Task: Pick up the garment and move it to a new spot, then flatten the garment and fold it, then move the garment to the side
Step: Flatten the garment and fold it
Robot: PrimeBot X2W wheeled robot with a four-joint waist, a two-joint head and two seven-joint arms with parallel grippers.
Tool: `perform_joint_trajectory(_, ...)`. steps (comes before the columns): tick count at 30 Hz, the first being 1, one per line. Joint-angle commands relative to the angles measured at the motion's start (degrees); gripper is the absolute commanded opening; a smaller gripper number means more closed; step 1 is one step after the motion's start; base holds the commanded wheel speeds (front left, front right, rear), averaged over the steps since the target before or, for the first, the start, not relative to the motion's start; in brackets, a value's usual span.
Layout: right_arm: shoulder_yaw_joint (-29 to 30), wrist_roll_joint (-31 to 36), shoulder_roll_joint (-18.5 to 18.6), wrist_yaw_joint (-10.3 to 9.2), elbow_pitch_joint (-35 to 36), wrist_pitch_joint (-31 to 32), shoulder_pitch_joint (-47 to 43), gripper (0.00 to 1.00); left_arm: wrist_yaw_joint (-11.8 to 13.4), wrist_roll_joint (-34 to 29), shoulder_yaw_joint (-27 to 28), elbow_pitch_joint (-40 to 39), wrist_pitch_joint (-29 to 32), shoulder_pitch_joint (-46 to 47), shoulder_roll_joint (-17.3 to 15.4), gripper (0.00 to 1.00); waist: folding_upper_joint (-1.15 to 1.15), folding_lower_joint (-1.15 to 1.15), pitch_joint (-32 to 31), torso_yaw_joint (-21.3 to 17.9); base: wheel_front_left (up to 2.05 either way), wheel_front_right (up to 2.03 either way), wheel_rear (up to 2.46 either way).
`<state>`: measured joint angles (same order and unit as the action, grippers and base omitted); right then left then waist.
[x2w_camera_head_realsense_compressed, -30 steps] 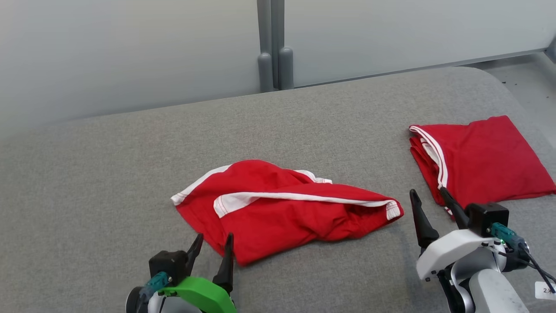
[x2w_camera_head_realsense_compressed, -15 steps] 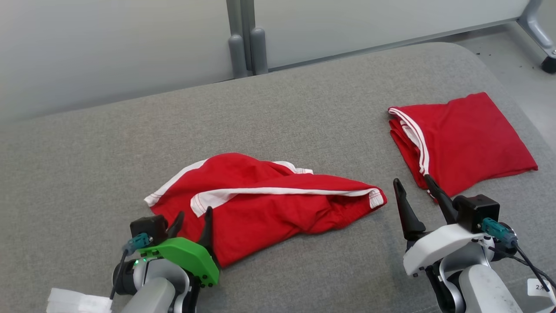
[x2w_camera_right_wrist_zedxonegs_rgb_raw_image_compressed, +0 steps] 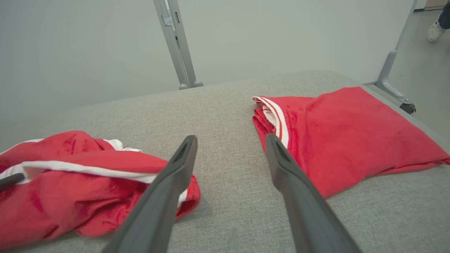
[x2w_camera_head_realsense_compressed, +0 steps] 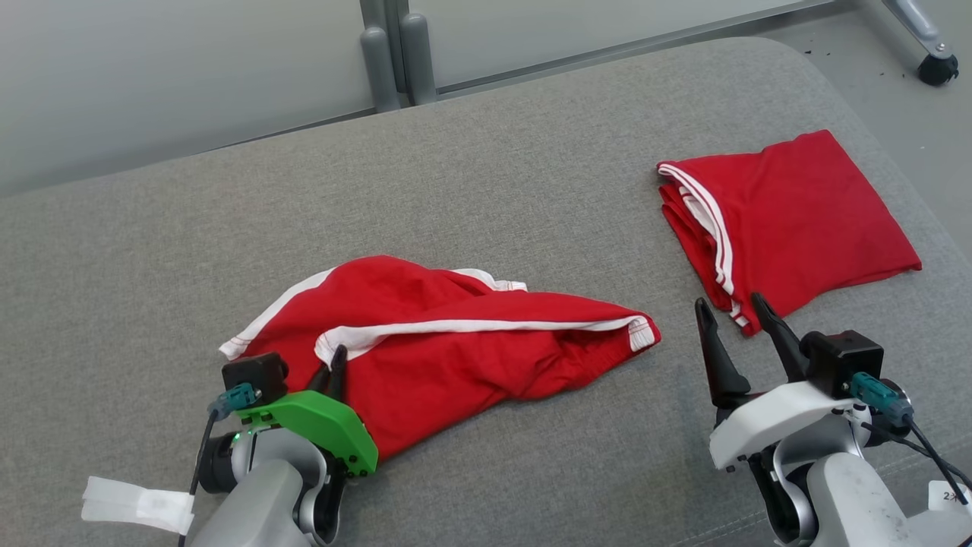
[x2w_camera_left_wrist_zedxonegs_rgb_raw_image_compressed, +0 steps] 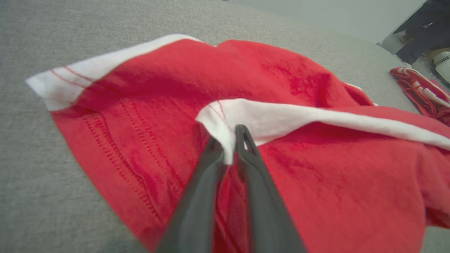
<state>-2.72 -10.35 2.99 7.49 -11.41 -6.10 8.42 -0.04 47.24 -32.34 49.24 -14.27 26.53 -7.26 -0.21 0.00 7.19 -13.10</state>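
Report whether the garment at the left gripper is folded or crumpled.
Crumpled: the garment lies bunched in uneven ridges, its white trim twisting across it, with no flat fold.

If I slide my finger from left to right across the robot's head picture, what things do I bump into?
white tape tag → crumpled red garment → folded red garment → black caster wheel

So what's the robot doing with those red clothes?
The left gripper is pinched shut on the white-trimmed edge of the crumpled red garment lying on the grey fabric surface. The right gripper hovers open beside it, holding nothing. A second red garment lies folded on the right.
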Motion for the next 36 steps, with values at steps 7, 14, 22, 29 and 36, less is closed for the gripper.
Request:
perform_joint_trajectory(7,0.8,0.5,0.0,0.0,-0.4,-0.6,-0.1,1.0,-1.2,-2.6,0.5,-1.1,-1.0,0.8,0.4,0.0,0.21,0.0,-1.1,2.1,0.0,0.0,0.0)
perform_joint_trajectory(14,0.8,0.2,0.0,0.0,-0.3,-0.3,-1.2,1.0,-0.6,-4.9,3.6,-8.4,-0.9,-3.5,-1.1,0.0,0.21,0.0,-2.5,4.9,0.0,0.0,0.0)
perform_joint_trajectory(22,1.1,-0.7,0.0,0.0,-0.4,-0.3,-2.6,1.0,1.8,-7.3,6.0,-20.0,-0.9,-11.9,-5.2,0.0,0.21,0.0,-4.0,8.7,0.0,0.0,0.0)
perform_joint_trajectory(29,0.7,-1.4,0.0,0.0,-0.6,-0.5,-3.0,1.0,4.7,-7.1,5.8,-28.0,1.7,-18.1,-8.1,0.0,0.21,0.0,-4.2,10.4,0.0,0.0,0.0)
perform_joint_trajectory(36,-0.2,-1.6,0.0,0.0,-1.2,-0.6,-3.1,1.0,5.9,-5.6,5.3,-28.6,2.3,-20.4,-6.4,0.0,0.21,0.0,-3.7,10.2,0.0,0.0,0.0)
